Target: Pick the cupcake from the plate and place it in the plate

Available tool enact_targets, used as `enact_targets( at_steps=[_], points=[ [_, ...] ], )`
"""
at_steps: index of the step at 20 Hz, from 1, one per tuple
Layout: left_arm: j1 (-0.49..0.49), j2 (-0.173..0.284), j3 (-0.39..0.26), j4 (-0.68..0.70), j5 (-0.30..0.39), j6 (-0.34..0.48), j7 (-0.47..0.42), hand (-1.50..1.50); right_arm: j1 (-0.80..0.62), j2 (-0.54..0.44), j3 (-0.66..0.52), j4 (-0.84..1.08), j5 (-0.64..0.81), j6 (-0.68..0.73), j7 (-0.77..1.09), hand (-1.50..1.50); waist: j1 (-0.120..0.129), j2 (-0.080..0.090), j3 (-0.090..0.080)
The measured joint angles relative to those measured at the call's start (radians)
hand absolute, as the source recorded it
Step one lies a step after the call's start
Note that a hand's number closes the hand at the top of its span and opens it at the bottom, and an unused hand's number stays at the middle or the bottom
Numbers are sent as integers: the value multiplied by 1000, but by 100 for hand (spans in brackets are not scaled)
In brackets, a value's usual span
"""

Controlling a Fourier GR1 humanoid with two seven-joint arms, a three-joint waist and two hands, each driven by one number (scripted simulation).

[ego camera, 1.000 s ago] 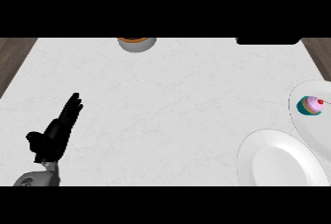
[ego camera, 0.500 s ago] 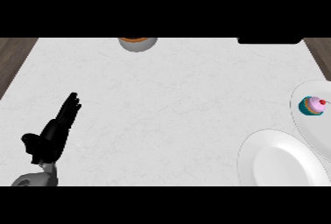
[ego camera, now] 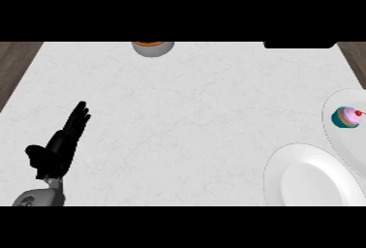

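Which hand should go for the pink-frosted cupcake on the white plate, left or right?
Probably the right. The pink-frosted cupcake sits on the white plate at the counter's far right, while the left hand rests open at the far left. The right hand is out of view.

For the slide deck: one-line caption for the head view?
Left hand rests open at lower left; cupcake sits on the far-right plate, empty plate beside it.

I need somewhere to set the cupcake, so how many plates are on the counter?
2. One plate at the right edge holds the cupcake. The other plate sits nearer, at lower right, with nothing on it. Both are partly cut off by the view's edge.
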Motion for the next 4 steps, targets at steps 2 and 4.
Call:
enact_targets(
  at_steps=[2, 4],
  points=[
    [-14, 0, 3, 3, 2, 2, 11, 0, 14, 2, 5, 6, 5, -10, -21, -150, -2, 0, 1],
    [-13, -1, 1, 2, 1, -1, 10, 0, 21, 5, 11, 12, 11, -21, -36, -150, -1, -1, 1]
  ],
)
